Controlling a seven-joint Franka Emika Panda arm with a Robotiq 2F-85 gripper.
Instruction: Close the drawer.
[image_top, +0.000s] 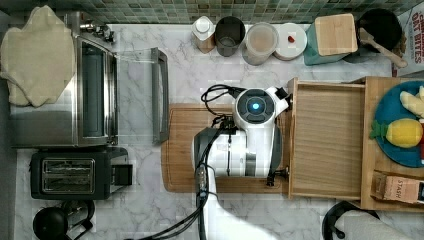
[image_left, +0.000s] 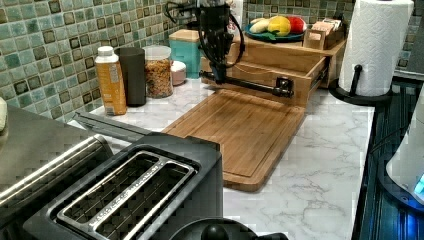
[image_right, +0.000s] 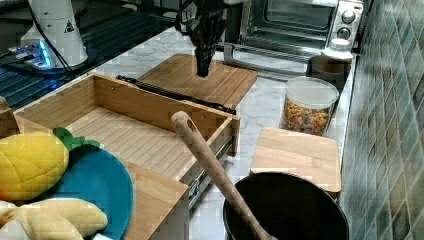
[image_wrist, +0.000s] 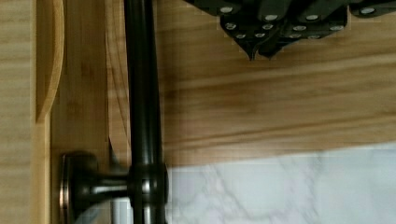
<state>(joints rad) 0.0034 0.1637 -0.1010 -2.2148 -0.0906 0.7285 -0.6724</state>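
The light-wood drawer (image_top: 327, 140) stands pulled out of its cabinet (image_top: 372, 145) at the top view's right, its flat bottom bare. A black bar handle (image_wrist: 142, 93) runs along the drawer front (image_left: 267, 75). My gripper (image_left: 218, 75) points straight down over the bamboo cutting board, just in front of the handle near its far end in the left view. In the wrist view its fingertips (image_wrist: 254, 46) are pressed together with nothing between them, a short gap away from the bar. The right view shows the gripper (image_right: 202, 67) beyond the drawer front (image_right: 165, 107).
The bamboo cutting board (image_top: 182, 150) lies against the drawer front. A toaster oven (image_top: 95, 95) with its door down and a toaster (image_top: 70, 175) stand at the top view's left. Jars (image_top: 260, 42) line the back wall. A blue plate (image_top: 395, 150) of toy fruit tops the cabinet.
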